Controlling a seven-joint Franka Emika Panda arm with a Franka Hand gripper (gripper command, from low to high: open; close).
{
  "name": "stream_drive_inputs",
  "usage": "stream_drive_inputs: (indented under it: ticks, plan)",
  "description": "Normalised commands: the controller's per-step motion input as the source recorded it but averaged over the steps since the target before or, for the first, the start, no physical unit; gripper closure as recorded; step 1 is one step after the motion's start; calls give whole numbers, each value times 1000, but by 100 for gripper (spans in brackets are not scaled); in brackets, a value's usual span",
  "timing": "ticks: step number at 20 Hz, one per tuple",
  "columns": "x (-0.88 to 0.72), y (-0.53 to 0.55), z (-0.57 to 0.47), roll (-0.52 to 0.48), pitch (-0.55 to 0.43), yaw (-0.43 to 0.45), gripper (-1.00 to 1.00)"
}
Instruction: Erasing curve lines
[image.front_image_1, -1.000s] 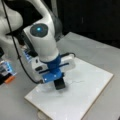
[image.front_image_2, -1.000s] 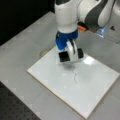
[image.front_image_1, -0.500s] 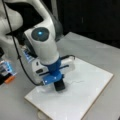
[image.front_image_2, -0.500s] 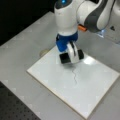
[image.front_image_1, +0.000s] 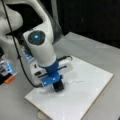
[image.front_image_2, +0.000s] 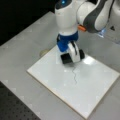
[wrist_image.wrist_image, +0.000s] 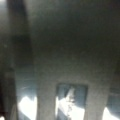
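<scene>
- the white franka arm's gripper (image.front_image_1: 58, 86) (image.front_image_2: 67, 59), on a blue mount, points down onto a flat white rectangular board with a thin tan edge (image.front_image_1: 85, 100) (image.front_image_2: 57, 85) in both front views.
- a dark blocky piece at the gripper's tip (image.front_image_1: 58, 86) (image.front_image_2: 66, 58) sits on or just above the board's surface; contact is not clear enough to call, nor whether this block is held or is part of the gripper.
- whether the jaws are clenched or released: i cannot tell.
- the thin dark-grey wavy curve lines (image.front_image_1: 75, 82) (image.front_image_2: 74, 75) lie on the board just beside the tip, running away from it toward a front view's right in one case and toward a front view's bottom in the other; the near end of the squiggle is close to the dark block.
- the board rests on a grey table (image.front_image_1: 95, 50) (image.front_image_2: 22, 50).
- no container shows in any view.
- the wrist view is dark and blurred: a grey upright shape with pale bright patches low down, nothing nameable.
</scene>
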Motion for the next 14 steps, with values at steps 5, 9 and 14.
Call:
stream_drive_inputs:
  ticks: [5,9,14]
  plan:
    - [-96,-17,-185,78,-194,-58,100]
    - [-13,36,-174,88,-179,-58,100]
    - [10,51,-133,69,-163,-49,100]
